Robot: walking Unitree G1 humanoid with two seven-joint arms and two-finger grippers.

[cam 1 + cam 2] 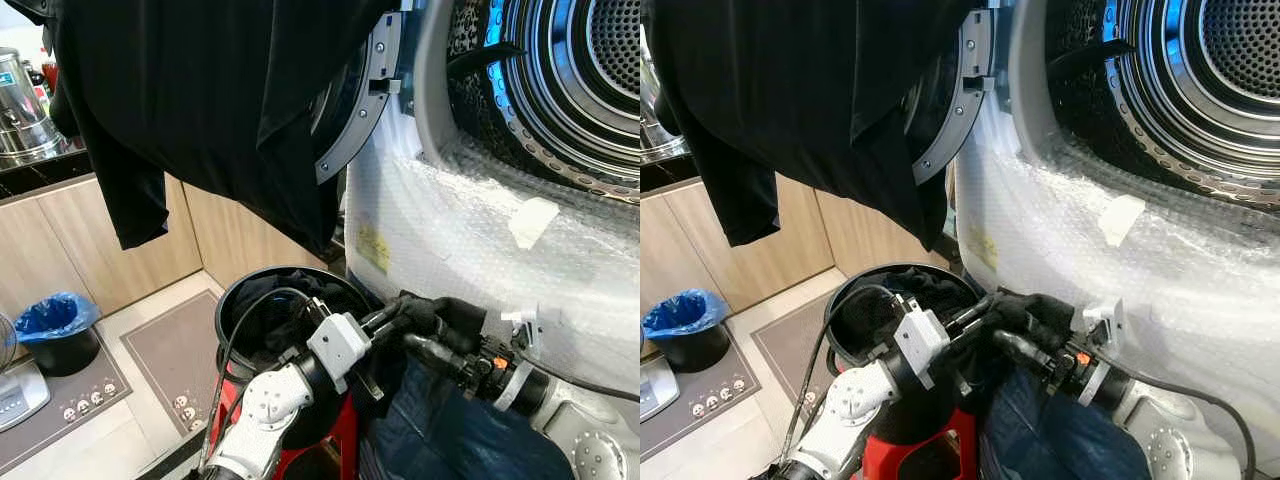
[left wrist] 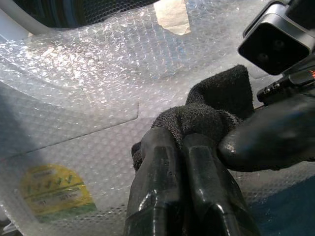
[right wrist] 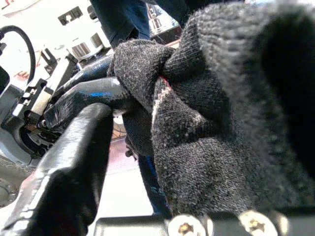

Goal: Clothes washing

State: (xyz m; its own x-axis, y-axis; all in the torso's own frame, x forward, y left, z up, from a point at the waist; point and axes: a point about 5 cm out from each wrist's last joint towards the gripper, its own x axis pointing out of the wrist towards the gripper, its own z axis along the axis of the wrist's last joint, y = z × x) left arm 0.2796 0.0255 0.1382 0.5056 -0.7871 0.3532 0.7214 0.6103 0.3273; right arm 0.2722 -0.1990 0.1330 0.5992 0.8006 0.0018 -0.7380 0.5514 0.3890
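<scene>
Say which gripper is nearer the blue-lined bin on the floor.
Left. The left gripper sits above the black basket, on the side of the blue-lined bin; the right gripper is farther, beside the washer.

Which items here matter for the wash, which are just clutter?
Job: sock pinched by left fingers, right gripper open around it; basket; washer drum; black shirt on the door; jeans.
Clutter: bin, steel pot, floor mat.

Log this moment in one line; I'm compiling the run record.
left gripper: shut on dark sock | right gripper: open around same sock | below open washer drum, above black basket
</scene>
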